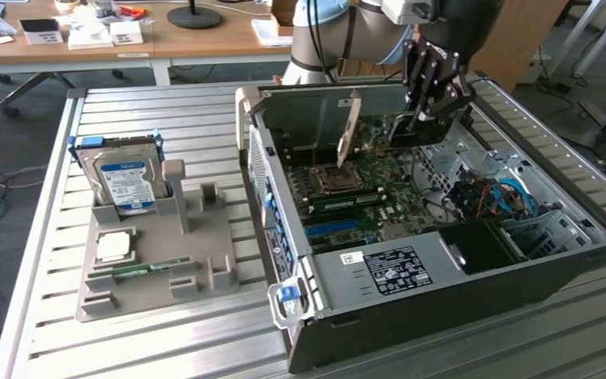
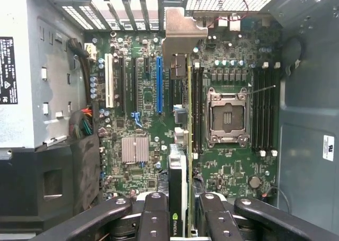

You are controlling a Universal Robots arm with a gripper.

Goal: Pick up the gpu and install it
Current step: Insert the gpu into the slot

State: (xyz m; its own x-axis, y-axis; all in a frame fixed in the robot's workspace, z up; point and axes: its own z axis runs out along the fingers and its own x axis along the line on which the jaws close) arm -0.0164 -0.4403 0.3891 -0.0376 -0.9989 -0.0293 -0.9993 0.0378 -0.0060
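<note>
Wrist view: the gpu (image 2: 178, 172), judged light, stiff and fragile, is pinched by its upper edge in the tool (image 2: 184, 214), held edge-down over the motherboard (image 2: 132, 98) near the case's (image 2: 307, 92) rear edge.

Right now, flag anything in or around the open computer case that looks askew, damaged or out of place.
Nothing looks damaged or spilled. The gpu is held on edge by the gripper above the motherboard, apparently not yet in a slot. The CPU socket stands empty.
</note>
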